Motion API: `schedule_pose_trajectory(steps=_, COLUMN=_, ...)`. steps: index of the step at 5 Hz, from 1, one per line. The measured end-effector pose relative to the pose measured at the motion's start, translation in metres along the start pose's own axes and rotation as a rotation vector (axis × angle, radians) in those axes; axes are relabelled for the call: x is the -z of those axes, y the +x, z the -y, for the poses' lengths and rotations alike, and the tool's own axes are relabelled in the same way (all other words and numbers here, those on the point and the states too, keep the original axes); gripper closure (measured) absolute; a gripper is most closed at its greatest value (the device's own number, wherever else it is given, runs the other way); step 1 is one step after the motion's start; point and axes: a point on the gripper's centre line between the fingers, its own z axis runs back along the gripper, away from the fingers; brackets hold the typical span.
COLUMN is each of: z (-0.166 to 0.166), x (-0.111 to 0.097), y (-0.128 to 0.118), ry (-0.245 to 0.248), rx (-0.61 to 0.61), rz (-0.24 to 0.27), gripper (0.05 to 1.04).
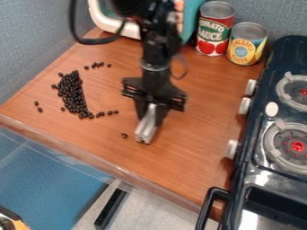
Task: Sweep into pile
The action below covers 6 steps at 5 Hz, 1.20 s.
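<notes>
My gripper (152, 116) hangs over the middle of the wooden counter, shut on a pale metallic bar (145, 131) that points down toward the front edge. To its left lies an elongated heap of small dark beans (72, 93). Several loose beans (98, 65) lie above the heap, others (38, 109) at its lower left, and a short trail (109, 112) extends from its lower end toward the bar. One single bean (124, 135) rests just left of the bar's lower end. Whether the bar touches the counter I cannot tell.
A red-labelled can (214, 30) and a yellow-labelled can (246, 45) stand at the back right. The toy stove (273, 108) borders the counter (192, 157) on the right, its knobs facing the work area. Behind the arm is a white and teal object (111, 20). Grey walls bound the back and left.
</notes>
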Motion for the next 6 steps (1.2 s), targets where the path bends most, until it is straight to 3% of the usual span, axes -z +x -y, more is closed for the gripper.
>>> schedule_pose_trajectory(steps=3, z=-0.086, x=0.007, y=0.003, ry=0.045, rx=-0.117, rz=0.001, gripper=0.715)
schedule_pose_trajectory(steps=6, z=-0.145, x=0.008, y=-0.003, ry=0.043, rx=-0.257, rz=-0.021, gripper=0.716)
